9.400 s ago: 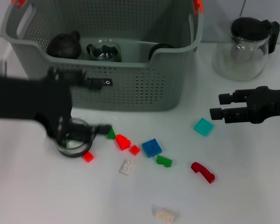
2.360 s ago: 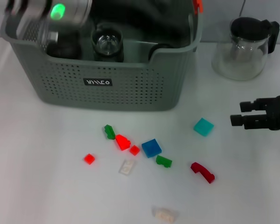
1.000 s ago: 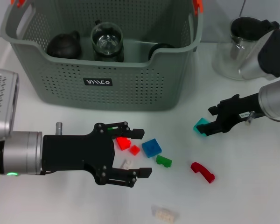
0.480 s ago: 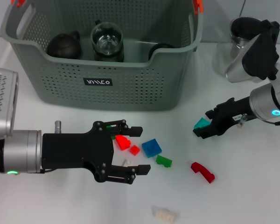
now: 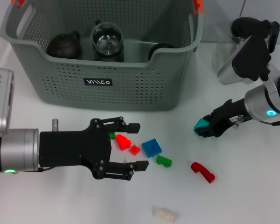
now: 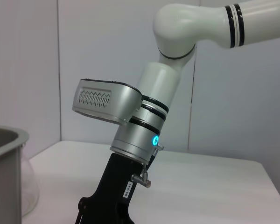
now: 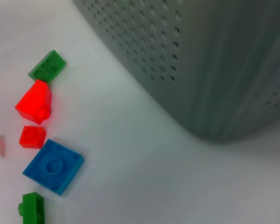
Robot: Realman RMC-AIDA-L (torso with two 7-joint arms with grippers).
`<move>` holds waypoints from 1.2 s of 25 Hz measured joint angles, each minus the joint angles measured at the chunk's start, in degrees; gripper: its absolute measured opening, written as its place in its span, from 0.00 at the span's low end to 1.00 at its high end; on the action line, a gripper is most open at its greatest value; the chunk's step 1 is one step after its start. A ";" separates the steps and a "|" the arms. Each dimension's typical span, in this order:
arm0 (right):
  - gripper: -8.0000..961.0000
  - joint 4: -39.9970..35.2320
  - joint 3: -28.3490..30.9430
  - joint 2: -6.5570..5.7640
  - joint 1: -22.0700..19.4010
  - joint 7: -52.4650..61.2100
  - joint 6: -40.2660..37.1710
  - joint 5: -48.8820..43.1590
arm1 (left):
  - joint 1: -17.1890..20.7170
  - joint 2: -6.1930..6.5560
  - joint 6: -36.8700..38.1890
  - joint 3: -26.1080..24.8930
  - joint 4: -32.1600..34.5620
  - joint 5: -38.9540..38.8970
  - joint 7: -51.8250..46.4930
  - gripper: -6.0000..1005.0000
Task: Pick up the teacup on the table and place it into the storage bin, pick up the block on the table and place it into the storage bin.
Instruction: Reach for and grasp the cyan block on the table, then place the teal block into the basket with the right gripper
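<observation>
The grey perforated storage bin (image 5: 130, 79) stands at the back; its wall also shows in the right wrist view (image 7: 214, 60). A glass teacup (image 5: 107, 44) sits inside it next to a black teapot (image 5: 63, 45). My left gripper (image 5: 136, 145) is open well above the table, its fingers (image 5: 130, 126) spanning a red block (image 5: 122, 141) and a small red block (image 5: 134, 150). A blue block (image 5: 151, 147) lies just beyond. My right gripper (image 5: 204, 129) is down at the teal block (image 5: 200, 124) on the table.
A green block (image 5: 164, 161), a dark red piece (image 5: 203, 171) and white pieces (image 5: 164, 214) lie loose in front. A glass teapot with a black lid (image 5: 245, 25) stands at the back right, behind my right arm. The right wrist view shows the blue block (image 7: 53, 165) and red block (image 7: 35, 101).
My left gripper has drawn back slightly to the left, still open. My right gripper has settled closer onto the teal block, which stays on the table.
</observation>
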 joint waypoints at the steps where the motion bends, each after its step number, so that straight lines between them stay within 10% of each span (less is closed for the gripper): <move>1: 0.64 -0.25 0.03 -0.08 -0.02 0.25 -0.20 -0.04 | 0.00 0.01 0.14 -0.27 0.00 -0.10 0.00 0.84; 11: 0.45 -7.01 1.05 -0.52 -1.75 1.83 -6.74 -0.21 | 0.19 0.08 0.36 -1.67 -0.01 -0.28 -0.09 0.84; 21: 0.45 -28.13 10.35 -0.37 -2.95 3.21 -37.97 14.57 | 2.39 -0.06 0.45 -4.84 -0.88 0.34 0.99 0.84; 30: 0.46 -30.44 14.05 -1.50 8.58 7.38 -27.26 22.08 | 1.36 0.07 0.15 -4.95 -3.33 -0.14 1.48 0.84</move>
